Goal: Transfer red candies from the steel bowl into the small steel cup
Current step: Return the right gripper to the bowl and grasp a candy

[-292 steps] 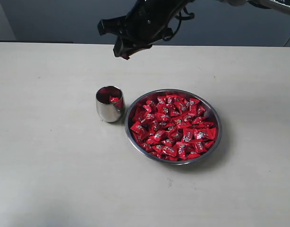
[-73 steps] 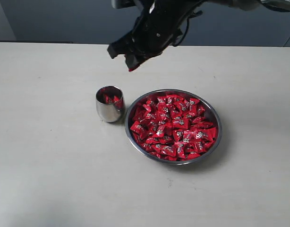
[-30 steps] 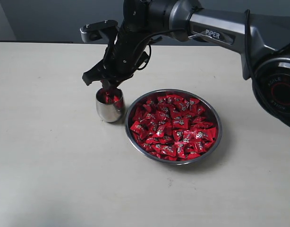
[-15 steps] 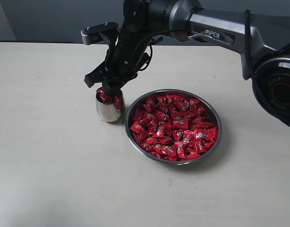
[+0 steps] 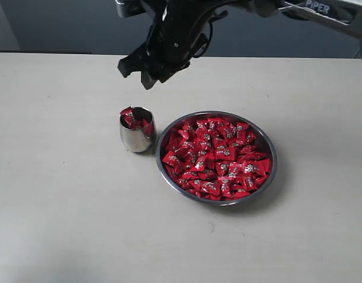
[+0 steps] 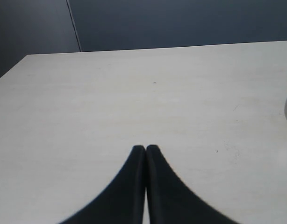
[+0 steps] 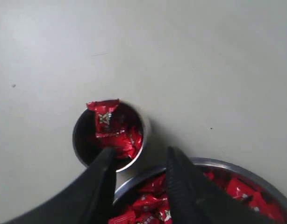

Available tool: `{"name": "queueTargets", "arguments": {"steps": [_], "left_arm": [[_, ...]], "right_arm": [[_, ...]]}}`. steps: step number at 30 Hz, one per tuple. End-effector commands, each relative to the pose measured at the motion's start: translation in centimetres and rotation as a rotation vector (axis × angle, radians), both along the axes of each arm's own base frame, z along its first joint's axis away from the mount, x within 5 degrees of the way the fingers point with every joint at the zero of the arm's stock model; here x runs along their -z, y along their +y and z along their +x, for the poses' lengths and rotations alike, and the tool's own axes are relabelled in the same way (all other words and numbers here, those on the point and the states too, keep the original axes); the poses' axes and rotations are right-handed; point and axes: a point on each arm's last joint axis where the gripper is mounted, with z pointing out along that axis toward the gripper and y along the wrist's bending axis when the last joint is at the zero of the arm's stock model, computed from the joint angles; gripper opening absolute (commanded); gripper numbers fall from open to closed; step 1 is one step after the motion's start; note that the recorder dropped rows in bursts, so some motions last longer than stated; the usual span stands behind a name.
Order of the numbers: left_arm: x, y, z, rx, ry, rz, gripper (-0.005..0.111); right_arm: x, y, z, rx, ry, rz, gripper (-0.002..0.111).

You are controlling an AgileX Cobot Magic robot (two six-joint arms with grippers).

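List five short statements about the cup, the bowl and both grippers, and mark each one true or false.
1. The right gripper hangs above the small steel cup, jaws apart with nothing between them. True.
2. One red candy pokes up over the cup's rim. True.
3. The steel bowl is empty. False: it is heaped with red candies.
4. The left gripper holds a candy. False: its fingers are pressed together with nothing between them.
5. The cup stands inside the bowl. False: it stands on the table just outside the bowl's rim, at the bowl's left in the exterior view.
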Motion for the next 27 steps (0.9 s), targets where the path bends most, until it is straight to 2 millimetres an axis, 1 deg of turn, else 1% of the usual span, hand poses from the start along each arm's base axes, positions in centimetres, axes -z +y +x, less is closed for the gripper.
{"name": "queueTargets", "arguments": {"steps": [1, 4, 6, 8, 12, 15, 18, 22, 27], "left_arm": [[0.1, 0.0, 0.0, 0.006, -0.008, 0.002, 0.000], [0.1, 0.0, 0.0, 0.006, -0.008, 0.002, 0.000], [0.1, 0.0, 0.0, 0.006, -0.008, 0.002, 0.000], [0.1, 0.0, 0.0, 0.006, -0.008, 0.002, 0.000], [0.1, 0.0, 0.0, 0.006, -0.008, 0.002, 0.000], [0.1, 0.0, 0.0, 0.006, -0.008, 0.002, 0.000], [0.1, 0.0, 0.0, 0.006, -0.008, 0.002, 0.000], [0.1, 0.0, 0.0, 0.006, -0.008, 0.002, 0.000], [0.1, 0.0, 0.0, 0.006, -0.008, 0.002, 0.000]], "right_arm": [[-0.3, -2.2, -0.3, 0.063, -0.063, 0.049, 0.036], [0.1, -4.7, -0.7, 0.130, -0.117, 0.093, 0.036], [-0.2, -6.8, -0.9, 0.188, -0.163, 0.133, 0.036], [0.0, -9.2, -1.3, 0.248, -0.179, 0.145, 0.036], [1.1, -13.4, -1.5, 0.352, -0.147, 0.115, 0.036], [2.1, -15.5, -1.3, 0.422, -0.080, 0.077, 0.036], [3.2, -15.9, -1.4, 0.437, 0.010, 0.040, 0.036], [4.9, -15.7, -1.6, 0.446, 0.112, 0.009, 0.036], [7.9, -15.4, -1.6, 0.435, 0.222, -0.058, 0.036]]}}
